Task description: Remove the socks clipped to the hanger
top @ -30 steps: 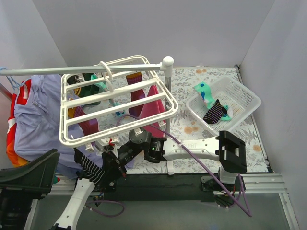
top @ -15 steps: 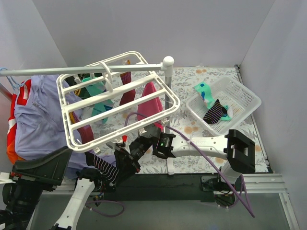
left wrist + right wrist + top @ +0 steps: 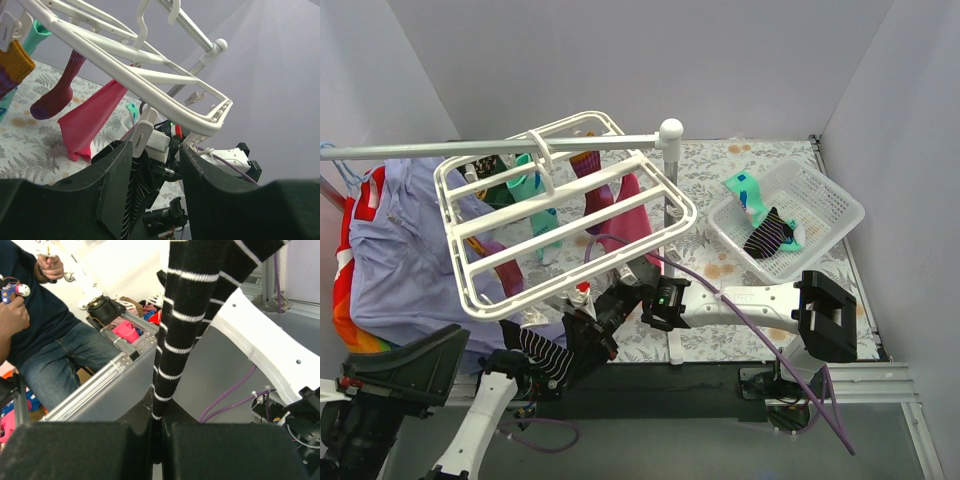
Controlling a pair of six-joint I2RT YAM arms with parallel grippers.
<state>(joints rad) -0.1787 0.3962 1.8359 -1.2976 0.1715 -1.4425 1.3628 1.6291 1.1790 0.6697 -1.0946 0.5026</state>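
The white hanger (image 3: pixel 560 215) hangs tilted from the rail, with teal (image 3: pixel 525 185), magenta-pink (image 3: pixel 630 215) and purple socks clipped under it. My right gripper (image 3: pixel 588 342) is shut on the black striped sock (image 3: pixel 535 350) below the hanger's near edge. In the right wrist view the sock (image 3: pixel 185 340) runs up from my closed gripper (image 3: pixel 161 440). My left gripper (image 3: pixel 157 195) is open below the hanger (image 3: pixel 150 75), its fingers either side of a white clip (image 3: pixel 142 135) and the striped sock (image 3: pixel 132 195). Whether that clip still holds the sock is unclear.
A white mesh basket (image 3: pixel 830 190) at the right holds a teal sock (image 3: pixel 748 195) and a black striped sock (image 3: pixel 770 235). The grey rail (image 3: pixel 440 148) and its pole (image 3: pixel 670 200) carry the hanger. A lavender shirt (image 3: pixel 390 260) hangs at the left. A seated person (image 3: pixel 40 330) is beyond the table.
The hanger has swung and tilted towards the left. My right gripper has pulled the black striped sock a little to the right. My left arm's elbow has dropped lower.
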